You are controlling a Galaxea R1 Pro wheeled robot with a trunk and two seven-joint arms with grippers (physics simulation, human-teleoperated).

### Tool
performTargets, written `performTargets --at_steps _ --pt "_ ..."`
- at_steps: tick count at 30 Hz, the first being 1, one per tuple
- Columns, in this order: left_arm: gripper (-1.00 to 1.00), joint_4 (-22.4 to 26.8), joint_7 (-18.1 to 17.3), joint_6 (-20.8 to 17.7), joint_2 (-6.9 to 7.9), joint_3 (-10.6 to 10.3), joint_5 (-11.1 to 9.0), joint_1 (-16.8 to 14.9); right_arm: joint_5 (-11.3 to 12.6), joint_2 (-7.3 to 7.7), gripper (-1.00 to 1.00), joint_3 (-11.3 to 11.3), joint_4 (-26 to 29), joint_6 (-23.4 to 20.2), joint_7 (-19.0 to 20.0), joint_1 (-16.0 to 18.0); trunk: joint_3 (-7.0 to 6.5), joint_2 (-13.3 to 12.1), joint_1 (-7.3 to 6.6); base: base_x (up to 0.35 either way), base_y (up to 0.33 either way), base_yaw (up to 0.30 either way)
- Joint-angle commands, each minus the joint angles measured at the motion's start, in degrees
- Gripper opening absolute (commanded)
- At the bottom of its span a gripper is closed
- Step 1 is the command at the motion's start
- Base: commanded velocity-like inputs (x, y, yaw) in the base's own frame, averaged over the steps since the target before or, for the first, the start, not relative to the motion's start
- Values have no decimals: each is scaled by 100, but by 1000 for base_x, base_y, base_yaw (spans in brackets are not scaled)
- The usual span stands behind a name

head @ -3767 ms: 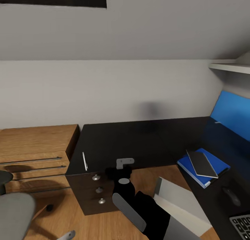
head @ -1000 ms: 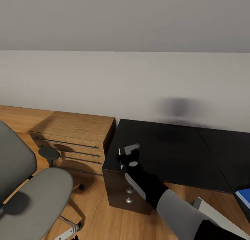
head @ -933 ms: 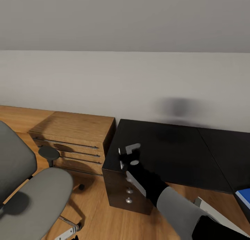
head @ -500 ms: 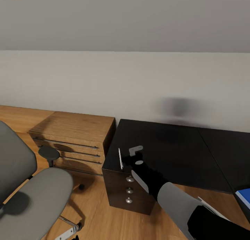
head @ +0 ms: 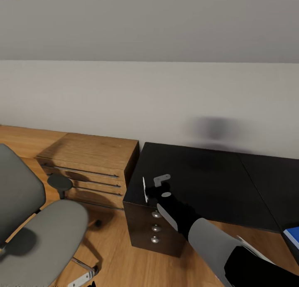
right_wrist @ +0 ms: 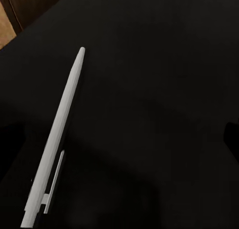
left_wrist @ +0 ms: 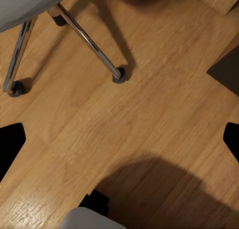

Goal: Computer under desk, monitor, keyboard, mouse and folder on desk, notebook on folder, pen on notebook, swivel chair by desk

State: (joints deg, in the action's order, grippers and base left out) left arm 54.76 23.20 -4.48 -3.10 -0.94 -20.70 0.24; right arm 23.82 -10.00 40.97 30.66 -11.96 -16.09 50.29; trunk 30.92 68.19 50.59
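right end effector [head: 154, 188] over bench [head: 207, 183] left edge, beside pen [head: 144, 189]; spread or pressed together: cannot tell | chair [head: 37, 233] apart on floor [left_wrist: 129, 114]

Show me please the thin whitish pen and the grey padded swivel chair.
Thin whitish pen [right_wrist: 59, 137]: right wrist view, middle of barrel.
Grey padded swivel chair [head: 41, 237]: head view, seat cushion.
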Motion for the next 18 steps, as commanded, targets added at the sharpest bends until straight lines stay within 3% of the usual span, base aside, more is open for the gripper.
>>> performTargets --at_steps 1,11,18 --pt "100 19 36 -27 2 -10 -30 2 35 0 100 34 3 -24 -47 7 5 4 1 0 0 187" --pt "100 58 50 -24 2 -12 -39 2 35 0 100 20 -15 -48 -52 7 6 4 1 0 0 249" --pt "100 60 53 -19 0 -16 -39 2 35 0 100 13 -28 -50 -52 7 114 244 132 0 0 54"
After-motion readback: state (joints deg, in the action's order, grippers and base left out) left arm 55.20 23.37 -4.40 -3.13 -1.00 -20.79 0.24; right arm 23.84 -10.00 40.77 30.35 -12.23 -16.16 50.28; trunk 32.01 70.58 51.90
